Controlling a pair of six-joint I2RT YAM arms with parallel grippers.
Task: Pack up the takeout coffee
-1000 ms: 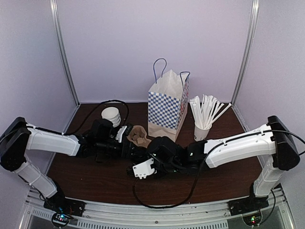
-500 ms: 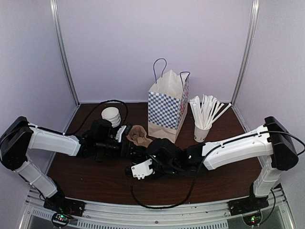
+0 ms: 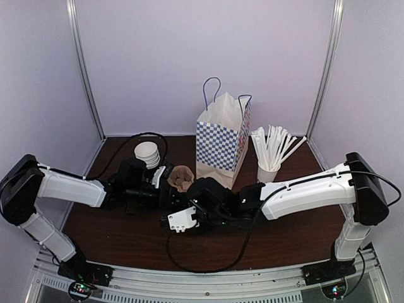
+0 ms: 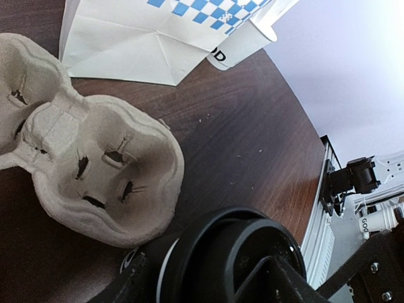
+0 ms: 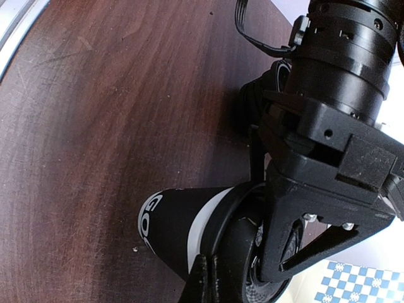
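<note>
The takeout coffee (image 5: pixel 169 222) is upright near the middle of the dark table (image 3: pixel 120 237), a little toward the left edge and on the near side of the pulp cup carrier (image 4: pixel 95 170). I cannot tell whether it rests on the wood or hangs just over it. The left gripper (image 3: pixel 172 196) has the cup by its lidded end, jaws spread wide around it. The right gripper (image 5: pixel 203 279) is pinched fully closed, its tips up against the cup where the body meets the lid; I cannot tell if anything is caught between them. The checkered bag (image 3: pixel 221 142) stands upright toward the middle of the far edge, just behind the carrier. A white cup of sticks (image 3: pixel 268 172) stands to its right, and a stack of lidless cups (image 3: pixel 147 153) sits toward the far left corner
</note>
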